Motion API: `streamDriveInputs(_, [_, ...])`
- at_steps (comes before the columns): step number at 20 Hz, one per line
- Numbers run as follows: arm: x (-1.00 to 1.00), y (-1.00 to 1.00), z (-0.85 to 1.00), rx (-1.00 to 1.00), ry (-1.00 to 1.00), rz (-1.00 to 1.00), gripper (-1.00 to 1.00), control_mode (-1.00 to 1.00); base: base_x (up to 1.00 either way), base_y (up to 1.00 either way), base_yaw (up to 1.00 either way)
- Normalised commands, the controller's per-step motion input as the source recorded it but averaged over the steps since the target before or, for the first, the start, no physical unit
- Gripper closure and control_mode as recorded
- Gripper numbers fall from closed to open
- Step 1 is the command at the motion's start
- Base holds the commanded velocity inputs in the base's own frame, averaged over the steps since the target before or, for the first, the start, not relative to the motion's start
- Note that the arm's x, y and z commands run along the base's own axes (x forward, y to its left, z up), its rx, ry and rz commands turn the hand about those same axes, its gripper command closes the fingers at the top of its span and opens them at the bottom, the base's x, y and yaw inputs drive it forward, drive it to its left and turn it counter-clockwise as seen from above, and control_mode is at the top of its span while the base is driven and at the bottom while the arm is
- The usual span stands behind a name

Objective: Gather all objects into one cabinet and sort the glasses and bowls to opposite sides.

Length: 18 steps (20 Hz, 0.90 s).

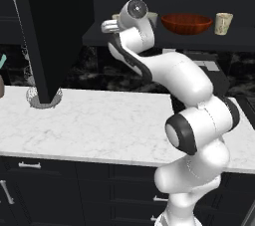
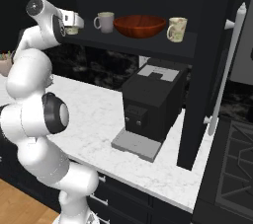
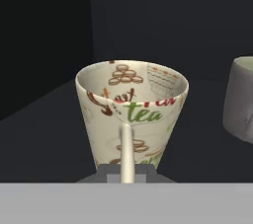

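The gripper [image 2: 74,21] pinches a tumbler [image 3: 132,114] over the shelf [image 2: 133,40], at 9 o'clock from the cup [image 2: 104,21]; next, I think, release it there.

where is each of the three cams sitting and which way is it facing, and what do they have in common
Left base view: behind the arm on its left, facing the cabinet shelf; the white arm rises from lower right, its hand by the red-brown bowl.
Right base view: behind on the right, facing the same shelf past a coffee machine; the arm rises from lower left.
Hand view: on the hand, looking along the gripper, shut on the rim of a cream tumbler.
Shared: both base views show the bowl and the right-hand tumbler; hand and right base views share the greyish-white cup.
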Motion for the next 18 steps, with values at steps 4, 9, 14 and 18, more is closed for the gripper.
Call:
streamDriveInputs(4, [0.71, 0.05, -0.01, 0.00, 0.00, -0.06, 1.00, -1.00, 0.00, 0.00, 0.00])
streamDriveInputs(9, [0.77, 0.01, -0.16, 0.00, 0.02, -0.05, 1.00, -1.00, 0.00, 0.00, 0.00])
streamDriveInputs(14, [0.50, 0.00, -0.19, 0.01, 0.03, -0.01, 1.00, -1.00, 0.00, 0.00, 0.00])
streamDriveInputs(18, [0.15, 0.00, -0.26, 0.02, 0.04, 0.00, 1.00, -1.00, 0.00, 0.00, 0.00])
